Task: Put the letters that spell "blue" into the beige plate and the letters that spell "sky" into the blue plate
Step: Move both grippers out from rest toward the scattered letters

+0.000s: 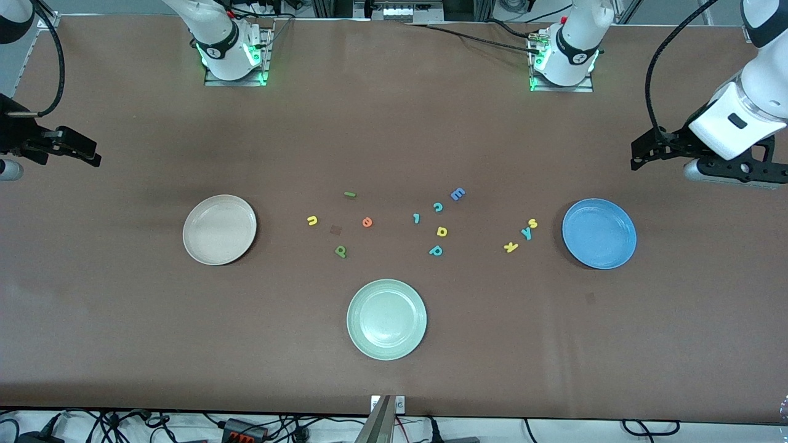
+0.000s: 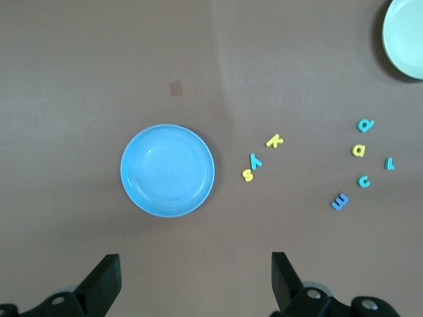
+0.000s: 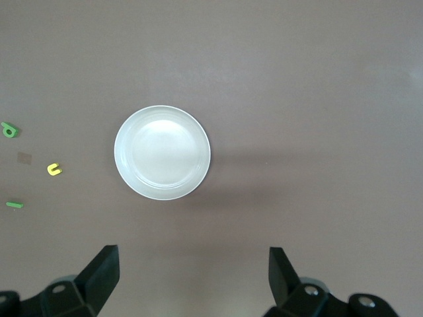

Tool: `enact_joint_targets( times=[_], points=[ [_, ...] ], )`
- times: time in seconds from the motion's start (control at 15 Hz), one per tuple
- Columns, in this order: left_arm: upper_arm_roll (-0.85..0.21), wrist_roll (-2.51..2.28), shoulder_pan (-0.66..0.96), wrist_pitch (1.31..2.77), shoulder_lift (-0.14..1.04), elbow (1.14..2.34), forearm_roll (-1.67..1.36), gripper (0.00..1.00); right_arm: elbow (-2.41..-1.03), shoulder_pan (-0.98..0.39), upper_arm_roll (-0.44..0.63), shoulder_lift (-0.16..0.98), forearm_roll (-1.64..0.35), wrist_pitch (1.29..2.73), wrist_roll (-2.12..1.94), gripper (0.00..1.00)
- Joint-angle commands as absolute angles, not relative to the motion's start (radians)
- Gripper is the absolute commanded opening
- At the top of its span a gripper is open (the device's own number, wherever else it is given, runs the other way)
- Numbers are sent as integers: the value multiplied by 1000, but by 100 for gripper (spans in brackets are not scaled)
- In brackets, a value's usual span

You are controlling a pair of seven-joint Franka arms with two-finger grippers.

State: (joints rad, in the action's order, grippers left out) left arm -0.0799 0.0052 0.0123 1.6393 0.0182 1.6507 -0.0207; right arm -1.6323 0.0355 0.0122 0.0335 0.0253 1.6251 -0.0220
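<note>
The empty beige plate (image 1: 220, 229) (image 3: 162, 152) lies toward the right arm's end. Beside it are the yellow u (image 1: 312, 220) (image 3: 54, 170), thin green l (image 1: 349, 194), orange e (image 1: 367, 222) and dark green b (image 1: 340, 251). The empty blue plate (image 1: 599, 233) (image 2: 167, 170) lies toward the left arm's end, with the yellow s (image 1: 532, 223) (image 2: 248, 175), teal y (image 1: 526, 233) and yellow k (image 1: 511, 247) close beside it. My left gripper (image 1: 637, 157) (image 2: 196, 274) hangs open by the blue plate. My right gripper (image 1: 92, 157) (image 3: 193, 271) hangs open near the beige plate. Neither holds anything.
A pale green plate (image 1: 386, 319) sits nearest the front camera, mid-table. Other letters lie between the two groups: a blue E (image 1: 457, 194), teal c (image 1: 438, 207), small teal letter (image 1: 417, 218), yellow a-shaped letter (image 1: 441, 231) and teal p-shaped letter (image 1: 436, 250).
</note>
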Motion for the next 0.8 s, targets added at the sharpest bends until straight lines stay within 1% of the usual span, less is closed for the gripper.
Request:
enact_joint_targets(
  times=[0.0,0.13,0.2,0.4,0.53,0.73],
  points=[
    [-100,3,14,1606,26,1655,-9,100,-1646,38,6,32,38,1628,-40,100],
    [-101,3,15,1594,38,1655,-9,100,-1649,32,2,50,38,1628,-38,100],
    [-101,0,17,1594,43,1657,-12,100,-1652,22,-2,78,35,1629,-35,100],
    [-101,2,26,1601,87,1654,-18,100,-1649,-72,-2,185,25,1652,-20,100],
    [-101,14,60,1605,145,1652,-18,100,-1651,-161,-2,257,20,1667,-20,100],
    [-101,17,132,1658,271,1626,-17,100,-1654,-267,-2,328,17,1767,55,100]
  ],
)
